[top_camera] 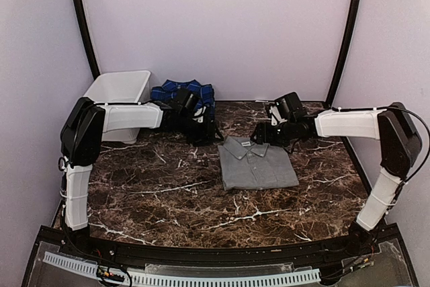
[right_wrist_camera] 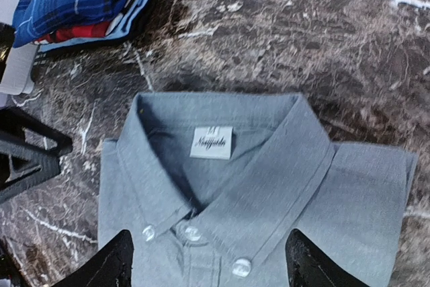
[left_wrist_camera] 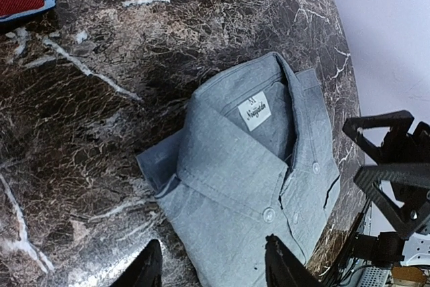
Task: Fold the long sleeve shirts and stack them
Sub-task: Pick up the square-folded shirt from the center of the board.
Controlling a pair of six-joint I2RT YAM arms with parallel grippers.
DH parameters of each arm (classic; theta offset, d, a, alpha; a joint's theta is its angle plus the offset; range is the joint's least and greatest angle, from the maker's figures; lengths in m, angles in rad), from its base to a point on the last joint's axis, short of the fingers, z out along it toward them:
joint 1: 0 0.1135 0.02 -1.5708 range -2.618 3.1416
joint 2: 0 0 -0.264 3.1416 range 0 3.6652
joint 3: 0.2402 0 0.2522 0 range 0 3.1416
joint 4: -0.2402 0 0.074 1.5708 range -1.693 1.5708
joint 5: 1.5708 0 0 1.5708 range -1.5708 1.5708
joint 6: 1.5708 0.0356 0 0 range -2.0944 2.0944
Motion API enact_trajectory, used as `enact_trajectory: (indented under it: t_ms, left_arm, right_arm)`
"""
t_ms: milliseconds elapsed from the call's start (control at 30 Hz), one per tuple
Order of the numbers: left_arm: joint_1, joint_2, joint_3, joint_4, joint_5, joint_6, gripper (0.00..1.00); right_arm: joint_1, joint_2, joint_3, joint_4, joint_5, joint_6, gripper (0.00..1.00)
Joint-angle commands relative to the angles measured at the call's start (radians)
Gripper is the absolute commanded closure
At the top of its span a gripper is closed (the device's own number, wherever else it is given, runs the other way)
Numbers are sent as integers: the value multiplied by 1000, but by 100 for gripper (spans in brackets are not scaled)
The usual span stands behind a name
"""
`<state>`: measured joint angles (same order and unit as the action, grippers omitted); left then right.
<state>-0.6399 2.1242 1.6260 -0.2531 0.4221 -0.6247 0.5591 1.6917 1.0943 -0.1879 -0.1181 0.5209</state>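
1. Finding the grey shirt (top_camera: 257, 162) lying folded flat on the worktop (top_camera: 168, 193), just right of centre in the top view, collar toward the upper edge. Also finding the blue plaid shirt (top_camera: 183, 92) piled at upper centre beside the basket (top_camera: 121, 89), sitting over the red-edged shirt (right_wrist_camera: 80, 31).
2. Holding both pincers apart and clamped on nothing: left pincer (left_wrist_camera: 213, 261) at the bottom edge of the left wrist view, over the buttoned front; right pincer (right_wrist_camera: 208, 260) at the bottom edge of the right wrist view, straddling the collar.
3. Risking a pinch on the top layer only. Judging that lifting from such a grip would be peeling the front open and spilling the tucked sleeves.
4. Risking an uneven lift, one side rising ahead of the other, dragging the fold askew across the worktop.
5. Risking a clash between the arms, the right pincer showing close at the right edge of the left wrist view.
6. Risking a nudge to the pile at upper centre while carrying the grey shirt toward it, tipping the plaid one or landing off-square.
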Motion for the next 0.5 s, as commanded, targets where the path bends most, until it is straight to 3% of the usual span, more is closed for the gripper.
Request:
enact_trajectory:
  t_ms: [0, 200, 467]
  left_arm:
    - [-4, 4, -3, 6, -24, 2, 49]
    - [-14, 28, -30, 16, -19, -12, 51]
    - [-31, 76, -23, 69, 23, -42, 58]
  right_arm:
    - [-31, 82, 102, -48, 99, -106, 25]
    - [-106, 87, 40, -14, 138, -110, 26]
    - [-202, 85, -84, 122, -26, -95, 30]
